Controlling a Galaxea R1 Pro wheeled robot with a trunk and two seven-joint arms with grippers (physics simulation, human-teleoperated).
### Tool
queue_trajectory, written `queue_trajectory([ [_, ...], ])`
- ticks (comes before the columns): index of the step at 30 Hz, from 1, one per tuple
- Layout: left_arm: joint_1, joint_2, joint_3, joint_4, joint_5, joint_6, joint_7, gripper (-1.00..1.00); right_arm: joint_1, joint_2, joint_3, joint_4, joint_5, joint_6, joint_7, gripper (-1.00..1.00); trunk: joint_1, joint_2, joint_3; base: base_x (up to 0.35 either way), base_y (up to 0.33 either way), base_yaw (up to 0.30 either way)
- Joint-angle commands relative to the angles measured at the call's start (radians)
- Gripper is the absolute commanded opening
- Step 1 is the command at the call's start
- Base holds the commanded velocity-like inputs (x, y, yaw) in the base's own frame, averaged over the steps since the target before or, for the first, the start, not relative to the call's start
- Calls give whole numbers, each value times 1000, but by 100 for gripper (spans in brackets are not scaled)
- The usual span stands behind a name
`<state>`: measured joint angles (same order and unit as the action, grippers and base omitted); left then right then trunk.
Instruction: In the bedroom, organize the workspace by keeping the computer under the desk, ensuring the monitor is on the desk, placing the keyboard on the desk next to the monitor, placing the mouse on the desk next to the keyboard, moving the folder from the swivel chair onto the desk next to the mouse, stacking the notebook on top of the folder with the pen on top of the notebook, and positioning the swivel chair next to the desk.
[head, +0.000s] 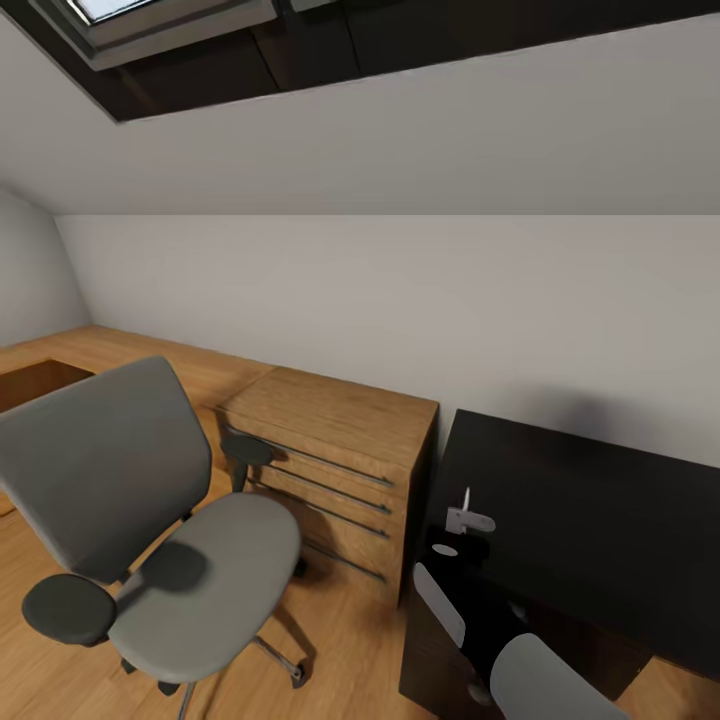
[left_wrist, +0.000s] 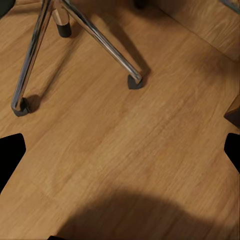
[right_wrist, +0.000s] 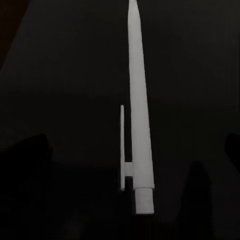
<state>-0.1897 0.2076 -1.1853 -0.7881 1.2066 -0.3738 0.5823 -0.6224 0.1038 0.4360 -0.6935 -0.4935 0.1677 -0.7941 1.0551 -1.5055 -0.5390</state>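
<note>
The grey swivel chair (head: 150, 530) stands on the wooden floor at the left, its seat bare; its chrome legs (left_wrist: 100, 40) appear in the left wrist view. The black desk (head: 600, 520) is at the right. A white pen (right_wrist: 139, 125) lies on the desk's dark top near the left front corner (head: 467, 512). My right gripper (right_wrist: 135, 145) hovers close over it; the dark fingers (right_wrist: 30, 150) show faintly, wide apart, either side of the pen, so it is open. My left gripper (left_wrist: 120, 150) hangs open over bare floor, holding nothing.
A wooden drawer cabinet (head: 340, 470) stands between the chair and the desk, against the white wall. A low wooden ledge (head: 80, 350) runs along the wall at the left. A sloped ceiling with a skylight (head: 150, 20) is above.
</note>
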Motion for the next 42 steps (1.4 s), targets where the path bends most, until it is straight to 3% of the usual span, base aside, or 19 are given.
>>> queue_trajectory([
  [1, -2, 1, -7, -2, 7, -6, 5, 100, 0, -1, 3, 0, -14, 16, -5, 100, 1, 0, -1, 226, 0, 0],
  [42, -2, 1, -7, -3, 7, -8, 6, 100, -5, -4, 1, 0, -28, 40, -5, 100, 1, 0, -1, 14, 0, 0],
])
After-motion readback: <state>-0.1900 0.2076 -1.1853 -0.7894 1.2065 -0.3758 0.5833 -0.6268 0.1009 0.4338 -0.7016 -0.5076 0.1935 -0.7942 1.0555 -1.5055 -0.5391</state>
